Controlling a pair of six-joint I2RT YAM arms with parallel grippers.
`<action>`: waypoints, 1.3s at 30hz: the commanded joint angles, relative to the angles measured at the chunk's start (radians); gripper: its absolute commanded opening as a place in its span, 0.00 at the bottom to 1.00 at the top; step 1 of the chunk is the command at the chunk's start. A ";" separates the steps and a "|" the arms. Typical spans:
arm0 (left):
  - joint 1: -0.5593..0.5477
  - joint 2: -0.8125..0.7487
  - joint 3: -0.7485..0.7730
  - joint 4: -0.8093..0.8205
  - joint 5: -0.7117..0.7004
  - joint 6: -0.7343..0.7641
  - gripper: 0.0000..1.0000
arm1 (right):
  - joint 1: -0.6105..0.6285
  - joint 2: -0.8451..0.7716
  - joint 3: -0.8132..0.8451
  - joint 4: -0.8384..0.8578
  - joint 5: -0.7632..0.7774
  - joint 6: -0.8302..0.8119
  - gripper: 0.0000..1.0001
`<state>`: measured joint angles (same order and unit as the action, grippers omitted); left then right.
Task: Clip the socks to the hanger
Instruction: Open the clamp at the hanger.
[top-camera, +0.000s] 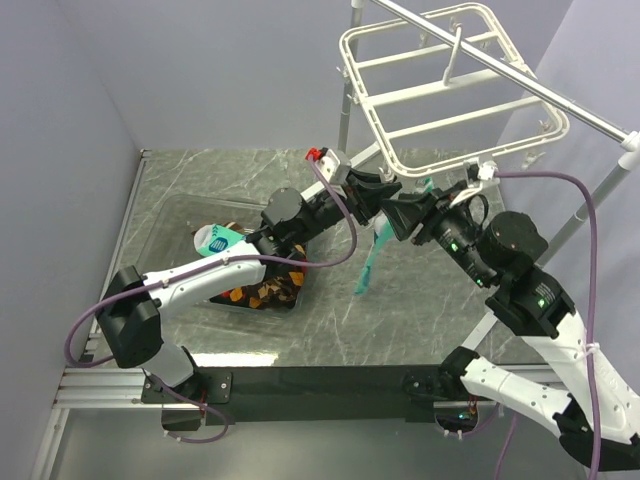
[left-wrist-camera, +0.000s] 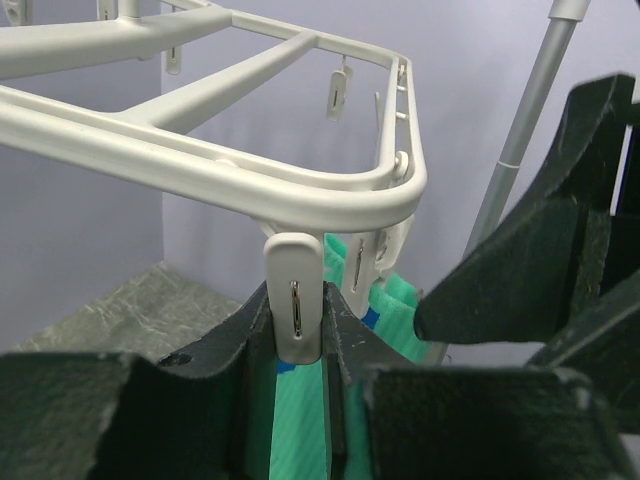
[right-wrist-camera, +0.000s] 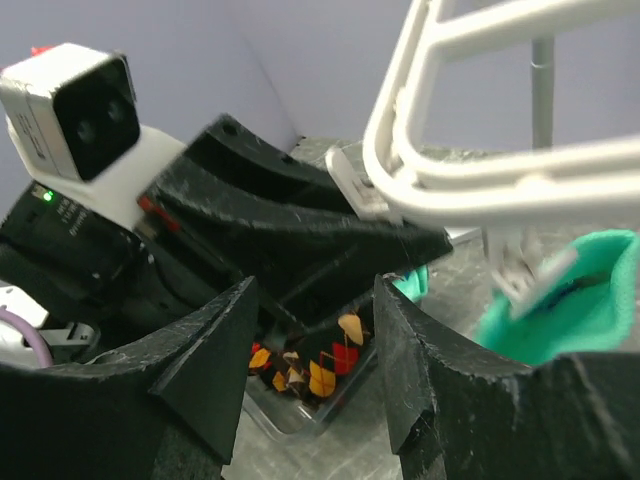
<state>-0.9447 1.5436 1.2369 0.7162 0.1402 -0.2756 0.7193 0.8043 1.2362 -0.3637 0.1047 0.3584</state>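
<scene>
Grey marble table (top-camera: 420, 300), lilac walls. The white hanger (top-camera: 420, 95) hangs at 1 o'clock. One mint sock (top-camera: 368, 262) dangles below its near corner, apparently clipped. Argyle socks (top-camera: 262, 293) and a second mint sock (top-camera: 215, 240) lie at 8 o'clock, unclipped. The left end effector (top-camera: 375, 190) pinches a corner clip (left-wrist-camera: 296, 290). The right end effector (right-wrist-camera: 315, 300) stands half open, empty. Progress is judged early.

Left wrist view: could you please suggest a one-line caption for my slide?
Left gripper pinching a corner clip of the hanger, a mint sock just below it.
</scene>
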 joint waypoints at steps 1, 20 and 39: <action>-0.016 0.010 0.049 0.008 -0.014 -0.007 0.01 | -0.003 -0.062 -0.046 0.043 0.055 0.047 0.57; -0.094 0.000 0.019 0.035 -0.067 0.047 0.01 | -0.003 -0.037 -0.067 0.126 0.118 -0.007 0.60; -0.115 -0.017 0.003 0.031 -0.028 0.033 0.01 | -0.003 -0.005 -0.115 0.261 0.213 0.020 0.57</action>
<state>-1.0340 1.5623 1.2449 0.7227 0.0731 -0.2481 0.7193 0.7872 1.1244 -0.1913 0.2741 0.3744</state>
